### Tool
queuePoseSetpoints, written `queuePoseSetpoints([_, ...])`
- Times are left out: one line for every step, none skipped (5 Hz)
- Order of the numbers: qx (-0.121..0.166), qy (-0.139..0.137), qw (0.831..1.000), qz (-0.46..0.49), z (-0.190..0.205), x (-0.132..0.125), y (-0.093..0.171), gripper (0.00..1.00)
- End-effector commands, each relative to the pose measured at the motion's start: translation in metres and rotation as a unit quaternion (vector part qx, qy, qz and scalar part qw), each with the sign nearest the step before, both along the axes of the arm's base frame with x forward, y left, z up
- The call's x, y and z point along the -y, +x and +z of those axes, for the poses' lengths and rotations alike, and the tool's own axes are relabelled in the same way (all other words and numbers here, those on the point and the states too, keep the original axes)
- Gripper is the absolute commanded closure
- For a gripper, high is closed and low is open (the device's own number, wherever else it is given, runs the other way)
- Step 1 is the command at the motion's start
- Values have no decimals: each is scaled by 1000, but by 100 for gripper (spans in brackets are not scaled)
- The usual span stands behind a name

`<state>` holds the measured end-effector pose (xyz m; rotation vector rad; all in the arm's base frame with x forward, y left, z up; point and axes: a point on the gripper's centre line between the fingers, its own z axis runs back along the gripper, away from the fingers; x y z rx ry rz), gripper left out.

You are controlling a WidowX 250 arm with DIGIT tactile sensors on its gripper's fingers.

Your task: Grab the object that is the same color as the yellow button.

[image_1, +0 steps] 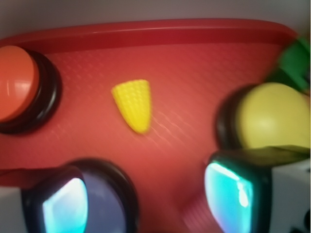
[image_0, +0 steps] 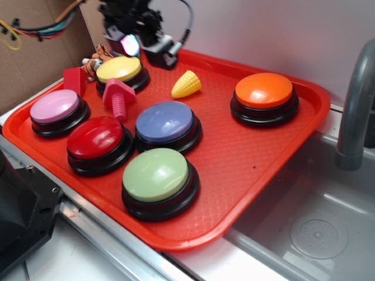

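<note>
The object, a small yellow ribbed corn cob (image_0: 186,84) (image_1: 133,104), lies on its side on the red tray (image_0: 234,158) toward the back. To its left stands the yellow button (image_0: 119,69) (image_1: 272,116), a pale-yellow dome on a black base. My gripper (image_0: 147,51) (image_1: 148,201) hangs above the tray's back edge, between the yellow button and the corn. It is open, with nothing held between its teal-glowing pads (image_1: 228,191). It is apart from the corn.
Other dome buttons share the tray: orange (image_0: 263,91) at the back right, blue (image_0: 165,121), red (image_0: 95,137), pink (image_0: 54,106), light green (image_0: 156,174) in front. A pink screw toy (image_0: 119,96) and red block (image_0: 75,79) lie left. A sink (image_0: 316,222) and faucet (image_0: 354,111) stand right.
</note>
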<state>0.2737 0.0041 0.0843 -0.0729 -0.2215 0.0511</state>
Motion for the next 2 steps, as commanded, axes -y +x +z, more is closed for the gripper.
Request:
queuePoseSetpoints([19, 27, 999, -27, -20, 0, 41, 0])
queuePoseSetpoints([10, 33, 999, -34, -34, 0, 47, 0])
